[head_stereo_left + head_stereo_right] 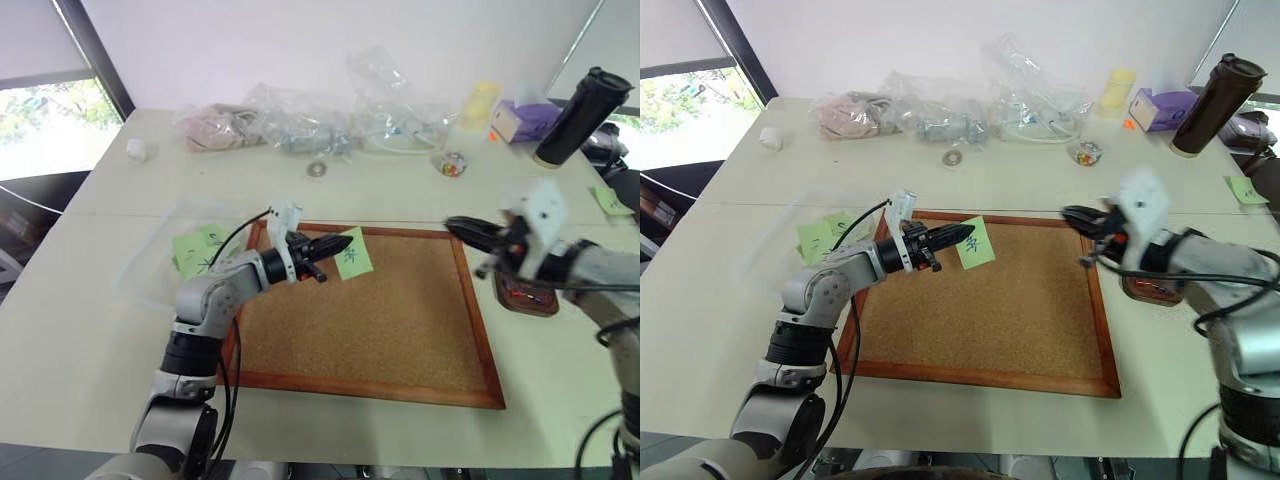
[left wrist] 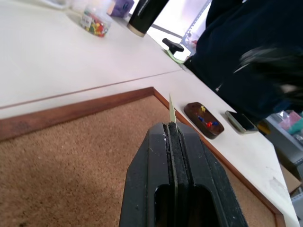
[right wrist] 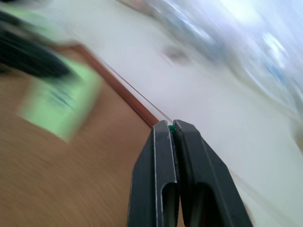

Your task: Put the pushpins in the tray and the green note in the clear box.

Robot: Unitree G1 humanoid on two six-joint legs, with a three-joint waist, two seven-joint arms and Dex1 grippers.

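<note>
left pincer (image 1: 340, 243) clamped shut, right pincer (image 1: 452, 224) closed

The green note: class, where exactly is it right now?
In the left eye view, the green note is pinched in the left claw, held above the corkboard's far left part, with the clear box off to the left.

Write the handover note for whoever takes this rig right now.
Left end effector: shut on the green note, held above the corkboard.
Right end effector: shut on a green pushpin, near the corkboard's far right corner.
Tray: right of the corkboard, several pushpins already in.
Clear box: left of the corkboard, other green notes inside.
Left: drop this pin in the tray, note into the box.
</note>
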